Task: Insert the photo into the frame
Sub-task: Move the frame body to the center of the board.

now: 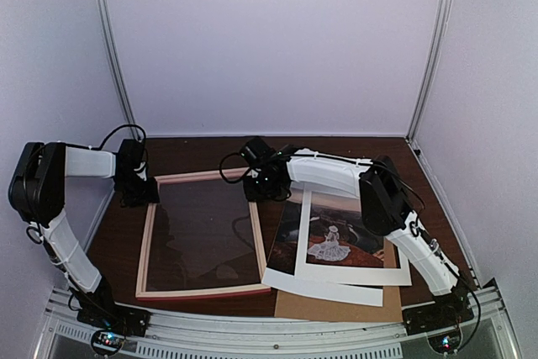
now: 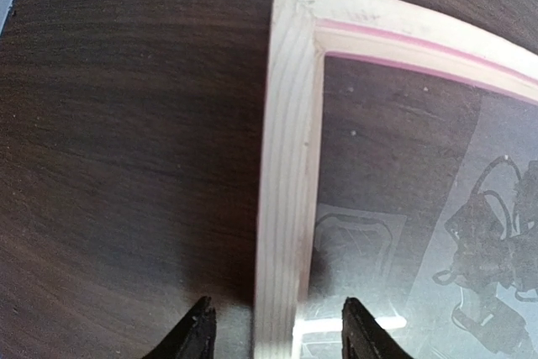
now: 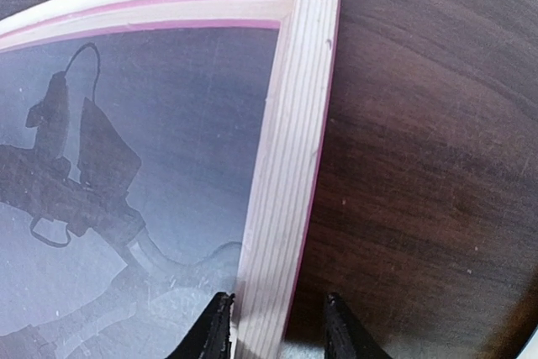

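At the far left corner of the frame, my left end effector sat astride the side rail, jaws parted with a gap showing on each side of the wood, nothing gripped. At the far right corner, the right end effector straddled the opposite rail the same way: the inner finger lay just beside the rail, perhaps touching it, the outer finger stood apart, and I read that one as unclamped too.

The frame lay flat, back up, pale wood with a pink lip. I judged it stiff and fairly light, but the glass pane inside made it fragile and apt to slide. The rails near the corners looked the safest hold, never the glass.

The photo lay just beside the frame, to the right, under a white mat and on top of a brown board. Being thin paper, it would probably bend and crease easily; I would take it by a white margin.

The dark wood worktop looked smooth and offered little friction. Pale walls closed in three sides, leaving little room beyond the frame.
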You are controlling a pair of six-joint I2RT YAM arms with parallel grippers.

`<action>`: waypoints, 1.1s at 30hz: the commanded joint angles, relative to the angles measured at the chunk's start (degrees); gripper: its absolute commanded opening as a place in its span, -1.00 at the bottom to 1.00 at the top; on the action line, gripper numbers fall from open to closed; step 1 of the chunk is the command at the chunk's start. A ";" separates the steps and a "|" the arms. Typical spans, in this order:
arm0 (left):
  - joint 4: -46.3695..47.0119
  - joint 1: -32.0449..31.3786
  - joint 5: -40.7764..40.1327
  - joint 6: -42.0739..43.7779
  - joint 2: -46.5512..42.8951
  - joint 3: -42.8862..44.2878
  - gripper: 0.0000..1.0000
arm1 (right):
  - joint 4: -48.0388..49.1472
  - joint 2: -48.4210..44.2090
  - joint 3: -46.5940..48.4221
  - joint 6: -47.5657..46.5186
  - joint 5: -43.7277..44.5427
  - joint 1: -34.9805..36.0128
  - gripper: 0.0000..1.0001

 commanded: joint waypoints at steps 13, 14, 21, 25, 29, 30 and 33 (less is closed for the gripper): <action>1.27 0.46 -1.09 -0.47 -2.21 -2.10 0.12 | -10.18 -4.87 -4.15 -2.33 0.70 1.10 -0.13; 1.28 0.46 -1.06 -0.47 -2.21 -2.17 0.12 | -10.72 -4.95 -4.30 -2.56 0.30 1.18 -0.13; 1.46 0.49 -0.84 -0.47 -2.12 -2.19 0.12 | -12.76 -4.93 -5.67 -3.62 -1.48 1.57 -0.14; 1.73 0.45 -0.48 -0.47 -1.80 -2.29 0.13 | -13.00 -5.14 -6.64 -3.52 -2.91 2.01 -0.13; 1.81 0.44 -0.34 -0.56 -1.75 -2.43 0.13 | -13.77 -5.58 -7.30 -3.45 -2.72 2.49 -0.12; 1.87 0.50 -0.32 -0.48 -1.77 -2.45 0.13 | -13.82 -5.83 -7.76 -3.38 -2.64 2.63 -0.11; 1.88 0.51 -0.37 -0.39 -2.18 -2.46 0.14 | -13.98 -6.71 -9.25 -3.40 -2.01 2.91 -0.09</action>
